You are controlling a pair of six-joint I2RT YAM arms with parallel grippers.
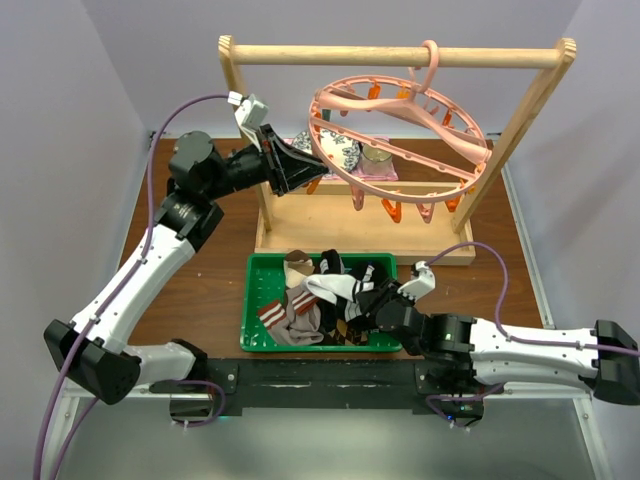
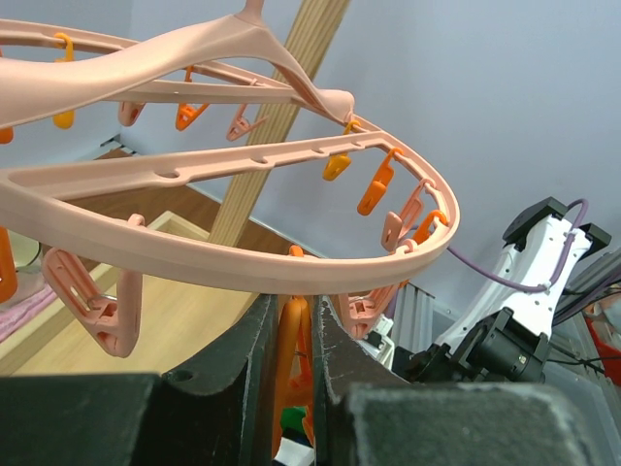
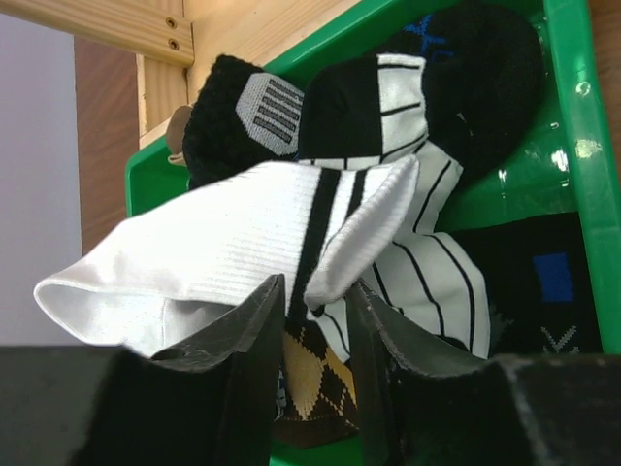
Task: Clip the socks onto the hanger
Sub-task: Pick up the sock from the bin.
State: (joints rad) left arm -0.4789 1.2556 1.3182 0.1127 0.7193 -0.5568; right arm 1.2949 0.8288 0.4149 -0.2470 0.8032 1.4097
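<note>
Top view: left claw (image 1: 312, 170) sits at the rim of the hanger (image 1: 400, 125), close under the rack (image 1: 300, 52), and right claw (image 1: 362, 305) is low inside the tray (image 1: 250, 300), with open air above. Left wrist: the claw is pinched shut on an orange clip (image 2: 291, 369), and a slip would swing the hanger. Right wrist: the claw closes thinly on a fold of the white sock (image 3: 194, 252), so lifting may drop it.

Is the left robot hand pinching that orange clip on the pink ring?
Touching. Left wrist view: the left gripper squeezes the orange clip on both sides.

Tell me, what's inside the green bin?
A heap of socks: white with black stripes, black, brown striped, argyle. The green bin's floor beneath them is mostly hidden.
</note>
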